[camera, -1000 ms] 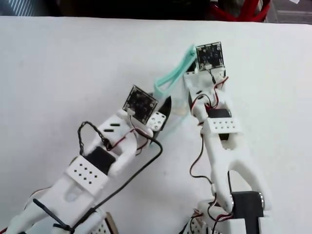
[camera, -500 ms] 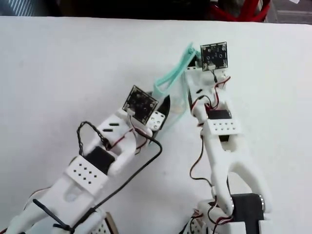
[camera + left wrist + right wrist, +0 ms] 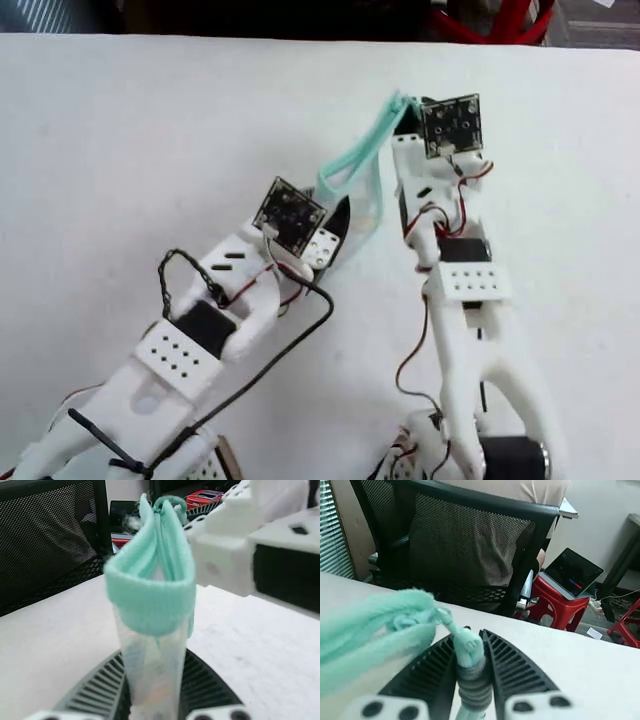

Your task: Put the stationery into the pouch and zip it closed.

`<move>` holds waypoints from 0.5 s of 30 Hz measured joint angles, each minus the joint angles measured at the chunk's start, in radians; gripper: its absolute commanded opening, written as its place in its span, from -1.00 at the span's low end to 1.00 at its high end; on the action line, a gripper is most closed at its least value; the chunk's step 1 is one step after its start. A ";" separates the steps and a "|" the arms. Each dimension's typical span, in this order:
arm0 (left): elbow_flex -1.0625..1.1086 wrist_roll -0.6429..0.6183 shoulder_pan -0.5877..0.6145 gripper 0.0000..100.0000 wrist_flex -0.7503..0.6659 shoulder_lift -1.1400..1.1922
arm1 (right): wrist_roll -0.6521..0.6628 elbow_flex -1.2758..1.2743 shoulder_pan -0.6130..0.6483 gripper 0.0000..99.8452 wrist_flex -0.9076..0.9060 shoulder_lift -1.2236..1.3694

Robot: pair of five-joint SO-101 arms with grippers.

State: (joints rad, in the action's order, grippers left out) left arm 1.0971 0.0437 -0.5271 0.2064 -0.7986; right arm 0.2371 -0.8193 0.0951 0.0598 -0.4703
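Note:
The pouch (image 3: pixel 357 175), clear plastic with a teal zipper band, hangs stretched between my two grippers above the white table (image 3: pixel 150 130). My left gripper (image 3: pixel 341 226) is shut on the pouch's near end; in the left wrist view the pouch (image 3: pixel 152 605) rises upright from between the black fingers (image 3: pixel 100 695). My right gripper (image 3: pixel 405 108) is shut on the zipper pull at the far end. Up close in the right wrist view, the teal zipper pull (image 3: pixel 468 649) with its grey cord sits pinched in the right gripper (image 3: pixel 469 652). What is inside the pouch is too blurred to tell.
The right arm's white body (image 3: pixel 260 550) stands close beside the pouch. Beyond the table's far edge (image 3: pixel 300 36) are a black mesh chair (image 3: pixel 470 545) and red stools (image 3: pixel 555 605). Bare table lies to the left and right of the arms.
My right gripper has moved to the right with the zipper pull, drawing the teal band out longer and straighter. The left arm has kept still, holding the pouch.

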 measured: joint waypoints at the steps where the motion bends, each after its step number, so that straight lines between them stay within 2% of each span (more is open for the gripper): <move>1: 0.000 0.000 0.000 -0.94 0.000 0.000 | 0.000 -0.002 0.000 -0.96 -0.020 -0.035; 6: 0.000 0.000 0.000 -0.88 -0.008 0.000 | 0.000 -0.002 0.017 -0.96 -0.138 -0.135; 10: 0.040 0.000 0.000 -0.67 -0.091 0.005 | 0.000 -0.002 0.020 -0.96 -0.222 -0.203; 12: 0.072 -0.003 0.000 -0.65 -0.152 0.005 | 0.000 -0.002 0.021 -0.96 -0.276 -0.258; 15: 0.092 -0.072 0.000 -0.65 -0.212 0.005 | 0.005 -0.002 0.049 -0.96 -0.361 -0.342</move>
State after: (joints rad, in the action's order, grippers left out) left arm 1.1891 -0.0284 -0.5271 -0.0054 -0.7940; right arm 0.2417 -0.8209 0.1442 -0.3007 -0.8124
